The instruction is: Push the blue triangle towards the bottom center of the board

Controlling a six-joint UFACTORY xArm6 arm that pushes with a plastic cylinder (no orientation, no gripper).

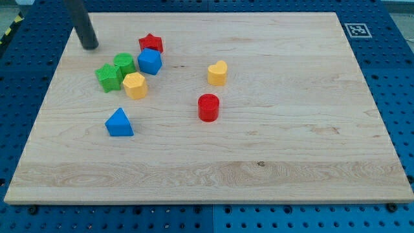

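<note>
The blue triangle (119, 123) lies on the wooden board (272, 162) at the view's left, below a cluster of blocks. My tip (90, 46) touches the board near the view's top left corner, well above and to the left of the blue triangle, apart from every block. The cluster lies between the tip and the triangle.
The cluster holds a red star (151, 43), a blue block (149, 61), a green round block (124, 63), a green star-like block (108, 77) and a yellow hexagon (135, 85). A yellow heart (218, 73) and a red cylinder (208, 107) stand near the middle.
</note>
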